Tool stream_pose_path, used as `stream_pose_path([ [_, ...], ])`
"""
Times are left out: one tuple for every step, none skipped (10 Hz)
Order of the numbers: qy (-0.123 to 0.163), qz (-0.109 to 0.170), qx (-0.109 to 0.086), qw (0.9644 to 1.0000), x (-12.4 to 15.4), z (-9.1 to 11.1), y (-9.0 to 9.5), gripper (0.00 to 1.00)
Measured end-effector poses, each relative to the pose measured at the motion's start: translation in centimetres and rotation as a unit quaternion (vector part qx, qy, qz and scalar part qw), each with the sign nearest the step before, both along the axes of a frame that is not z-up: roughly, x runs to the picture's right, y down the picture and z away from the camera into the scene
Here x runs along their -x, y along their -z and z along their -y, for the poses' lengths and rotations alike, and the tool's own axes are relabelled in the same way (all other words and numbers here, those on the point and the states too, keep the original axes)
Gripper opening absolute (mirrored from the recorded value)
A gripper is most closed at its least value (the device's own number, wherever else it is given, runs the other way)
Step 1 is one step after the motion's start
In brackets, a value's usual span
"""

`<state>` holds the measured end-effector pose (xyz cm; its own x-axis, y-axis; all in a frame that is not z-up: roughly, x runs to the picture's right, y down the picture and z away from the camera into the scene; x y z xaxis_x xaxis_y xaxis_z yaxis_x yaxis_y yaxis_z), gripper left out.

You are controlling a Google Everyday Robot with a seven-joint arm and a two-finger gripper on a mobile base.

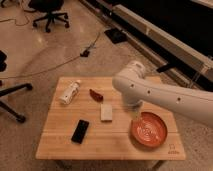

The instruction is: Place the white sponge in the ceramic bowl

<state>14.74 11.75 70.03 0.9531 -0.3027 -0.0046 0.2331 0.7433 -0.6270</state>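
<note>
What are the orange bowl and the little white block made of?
The bowl looks like glazed ceramic: shiny orange-red with pale swirls. The white block looks matte and soft-edged, probably a foam sponge. The pincer hangs by the bowl's far-left rim.

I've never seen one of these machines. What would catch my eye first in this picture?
The big white robot arm stretching in from the right over the wooden table stands out first. Its tool hangs below the arm's bend, by the left rim of the orange-red ceramic bowl at the table's right front. The white sponge lies mid-table, left of the tool and apart from it.
</note>
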Motion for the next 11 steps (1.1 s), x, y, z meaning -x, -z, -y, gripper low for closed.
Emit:
stream_pose_path([
  [0.002,-0.002,0.003,1.0000,-0.7,-0.1,0.1,0.52],
  [0.003,-0.003,0.008,1.0000,-1.0,-0.1,-0.1,0.52],
  [0.007,-0.004,0.011,0.9999,-0.6,-0.2,-0.3,0.52],
  [0.011,-0.007,0.014,0.9998,0.3,-0.4,-0.3,0.52],
  [0.015,-0.009,0.015,0.9997,1.6,-0.9,-0.2,0.52],
  [0.015,-0.014,0.014,0.9997,1.7,-1.3,-0.1,0.52],
  [0.017,-0.016,0.014,0.9996,1.5,-1.5,-0.1,0.52],
  [0.023,-0.016,0.019,0.9994,1.3,-1.7,-0.1,0.52],
  [0.020,-0.023,0.021,0.9993,0.5,-2.0,0.0,0.52],
  [0.014,-0.027,0.018,0.9994,0.2,-1.9,0.0,0.52],
  [0.017,-0.022,0.018,0.9994,0.6,-1.9,-0.3,0.52],
])
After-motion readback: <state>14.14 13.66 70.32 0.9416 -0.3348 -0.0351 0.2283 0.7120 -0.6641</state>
